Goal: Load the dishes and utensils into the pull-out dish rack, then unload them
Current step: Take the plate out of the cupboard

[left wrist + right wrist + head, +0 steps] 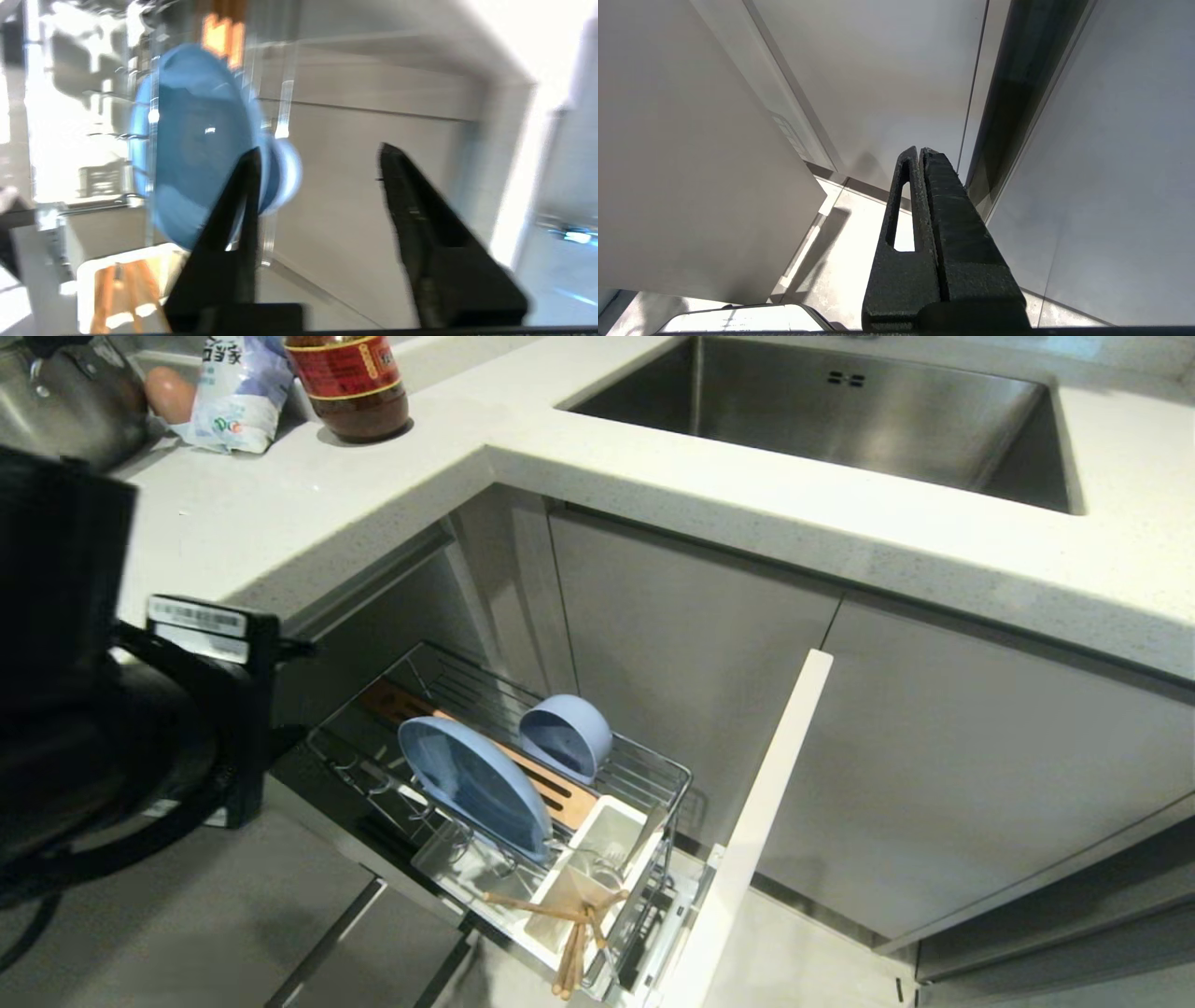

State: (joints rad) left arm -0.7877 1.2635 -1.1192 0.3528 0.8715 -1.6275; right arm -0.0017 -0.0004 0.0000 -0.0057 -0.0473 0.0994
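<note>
The pull-out dish rack (674, 775) stands drawn out below the counter. The pale blue plate (471, 784) stands on edge in its prongs, and the blue bowl (565, 733) rests on its side behind it. Wooden chopsticks (571, 933) lean out of the white utensil cup (602, 821); thin silver utensils (627, 849) stand in the cup too. My left arm (215, 728) hovers to the left of the rack. In the left wrist view my left gripper (320, 149) is open and empty, with the plate (196, 149) and bowl (286, 172) off to one side of it. My right gripper (920, 150) is shut and idle by the cabinet fronts.
A steel sink (840, 411) is set in the white countertop (653, 495). A sauce jar (350, 383), a bag (233, 392), an egg (168, 392) and a steel pot (56, 401) stand at the far left. The rack's narrow cabinet front (761, 812) juts out.
</note>
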